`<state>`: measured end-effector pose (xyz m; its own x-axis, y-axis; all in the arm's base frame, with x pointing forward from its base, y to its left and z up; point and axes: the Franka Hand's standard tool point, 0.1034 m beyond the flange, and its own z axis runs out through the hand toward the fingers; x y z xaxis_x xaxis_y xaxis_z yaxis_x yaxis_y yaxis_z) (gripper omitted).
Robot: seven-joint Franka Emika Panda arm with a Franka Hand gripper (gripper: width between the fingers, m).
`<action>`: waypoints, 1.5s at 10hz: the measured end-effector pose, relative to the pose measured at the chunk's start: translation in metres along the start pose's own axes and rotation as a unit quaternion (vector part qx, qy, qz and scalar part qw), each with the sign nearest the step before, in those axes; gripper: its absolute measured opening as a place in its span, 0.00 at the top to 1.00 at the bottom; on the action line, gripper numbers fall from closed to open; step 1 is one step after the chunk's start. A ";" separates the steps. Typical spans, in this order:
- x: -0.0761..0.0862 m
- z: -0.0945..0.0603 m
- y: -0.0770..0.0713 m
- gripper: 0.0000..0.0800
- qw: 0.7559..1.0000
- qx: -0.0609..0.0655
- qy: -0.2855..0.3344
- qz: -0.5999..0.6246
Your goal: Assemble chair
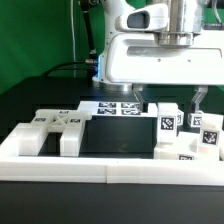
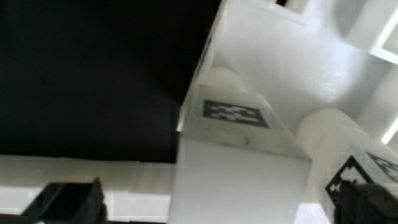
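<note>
Chair blocks [image 1: 168, 122] sit bunched on the table [image 1: 115, 136] under the gripper [image 1: 167, 99], jaws apart, gripping nothing. Risk: a jaw coming down could clip a neighbouring block [image 1: 208, 136] and tip it.

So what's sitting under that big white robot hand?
A tagged white chair block stands below the gripper, with the marker board nearby. The gripper's body hides whatever lies behind it.

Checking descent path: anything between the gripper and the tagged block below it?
Nothing visible. The gripper hangs open above the block, with only a bare gap between them. A second block stands close beside it on the exterior view's right.
</note>
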<state>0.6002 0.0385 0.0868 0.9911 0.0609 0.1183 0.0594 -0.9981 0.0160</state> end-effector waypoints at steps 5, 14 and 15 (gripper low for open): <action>0.000 0.003 0.001 0.64 1.000 -0.002 0.005 0.010; 0.002 0.004 -0.003 0.64 0.944 0.007 0.005 0.329; 0.002 0.004 -0.004 0.64 0.927 0.011 0.004 0.374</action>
<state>0.6026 0.0426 0.0825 0.7555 -0.6482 0.0957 -0.6415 -0.7614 -0.0934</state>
